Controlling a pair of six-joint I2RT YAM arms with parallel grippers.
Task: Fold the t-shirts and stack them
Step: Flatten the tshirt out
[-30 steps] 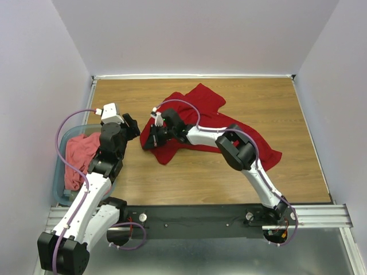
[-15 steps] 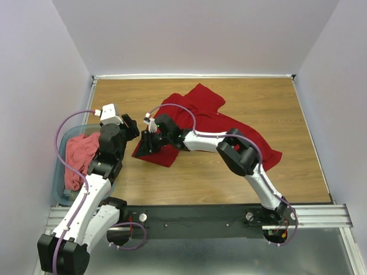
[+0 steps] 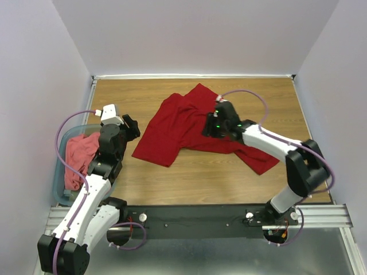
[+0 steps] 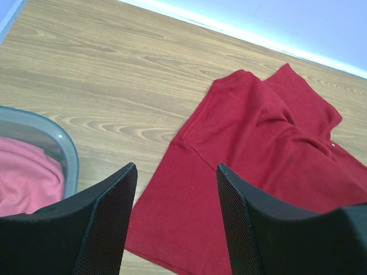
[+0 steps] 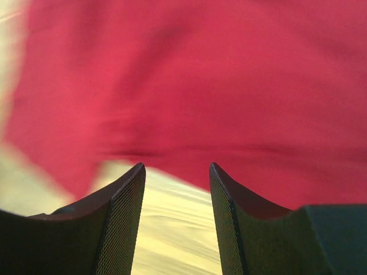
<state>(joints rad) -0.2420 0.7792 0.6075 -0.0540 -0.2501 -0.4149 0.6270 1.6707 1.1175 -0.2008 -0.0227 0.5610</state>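
A crimson red t-shirt (image 3: 175, 123) lies spread on the wooden table, its hem corner toward the left arm and one part trailing to the lower right. My right gripper (image 3: 211, 125) hovers over the shirt's middle, open and holding nothing; its wrist view is blurred, with red cloth (image 5: 200, 74) ahead of the fingers (image 5: 176, 166) and bare wood between them. My left gripper (image 3: 131, 125) is open just left of the shirt's hem, and in its own view (image 4: 176, 167) the red shirt (image 4: 258, 143) lies ahead of it. A coral-pink t-shirt (image 3: 80, 157) sits bunched in the tub.
The translucent blue-grey tub (image 3: 60, 172) stands at the table's left edge beside the left arm; its rim (image 4: 63, 143) shows in the left wrist view with the pink cloth (image 4: 23, 177) inside. White walls close in the table on three sides.
My right gripper dragged the shirt's edge leftward, opened and let it go, then drew back right over the shirt. The shirt now lies wider and flatter. The left arm has not moved.
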